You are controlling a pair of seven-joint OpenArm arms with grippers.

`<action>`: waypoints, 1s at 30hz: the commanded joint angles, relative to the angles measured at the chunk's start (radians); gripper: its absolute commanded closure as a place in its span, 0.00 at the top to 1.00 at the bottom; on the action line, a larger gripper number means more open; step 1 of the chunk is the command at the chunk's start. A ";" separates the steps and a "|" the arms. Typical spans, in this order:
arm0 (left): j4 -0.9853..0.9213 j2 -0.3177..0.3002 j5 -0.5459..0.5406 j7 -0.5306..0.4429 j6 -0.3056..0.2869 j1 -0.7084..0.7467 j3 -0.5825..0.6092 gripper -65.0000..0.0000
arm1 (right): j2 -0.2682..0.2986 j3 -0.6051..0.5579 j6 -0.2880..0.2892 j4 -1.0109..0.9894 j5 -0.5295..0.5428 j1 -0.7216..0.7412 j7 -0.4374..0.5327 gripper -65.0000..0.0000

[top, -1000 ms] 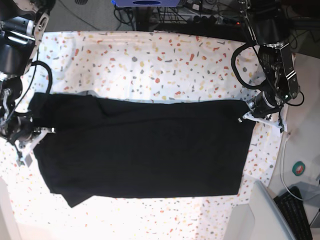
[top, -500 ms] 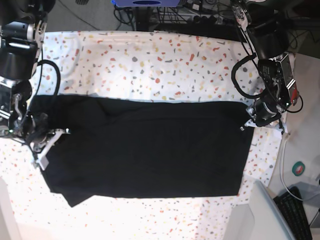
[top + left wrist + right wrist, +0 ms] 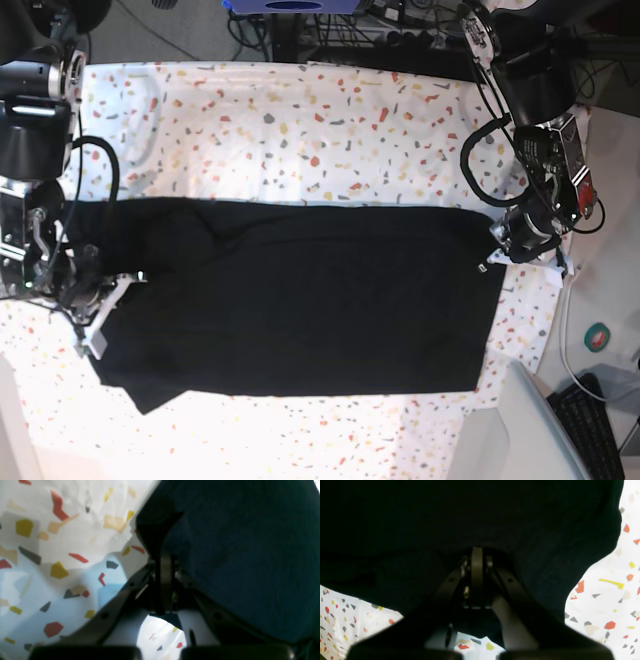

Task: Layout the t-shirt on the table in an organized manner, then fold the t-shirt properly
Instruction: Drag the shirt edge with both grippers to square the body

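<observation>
**One black shirt, two grippers pinching its ends**

Closest to the lenses, each wrist view shows one gripper with its jaws together on dark cloth. The left gripper (image 3: 160,542) pinches the edge of the t-shirt (image 3: 237,550), with flecked cloth of the table (image 3: 62,555) to its side. The right gripper (image 3: 477,555) is sunk in fabric that fills most of its frame; the t-shirt (image 3: 470,517) hides its tips, though the jaws sit closed together on it.

The base view gives what neither wrist view can: the whole layout. One t-shirt (image 3: 300,300) lies spread as a wide black band across the table (image 3: 300,130), reaching nearly from side to side. The left gripper (image 3: 497,250) holds the garment's end at that view's right, the right gripper (image 3: 100,300) holds the end at its left.

Beyond the table's far edge, cables (image 3: 400,35) lie tangled; a keyboard (image 3: 590,420) sits off one near corner.
</observation>
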 commanded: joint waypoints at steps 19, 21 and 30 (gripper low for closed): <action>0.250 -0.009 -0.007 0.069 -0.005 0.176 -0.048 0.00 | 0.040 -0.002 0.002 0.027 0.014 -0.013 0.006 0.00; 0.301 -0.010 -0.007 0.069 -0.005 0.222 -0.049 0.00 | 0.043 0.015 0.004 0.099 0.018 -0.037 -0.046 0.00; 0.373 -0.020 -0.007 0.069 -0.007 0.296 -0.049 0.00 | 0.003 0.288 0.010 0.693 0.020 -0.445 -0.276 0.00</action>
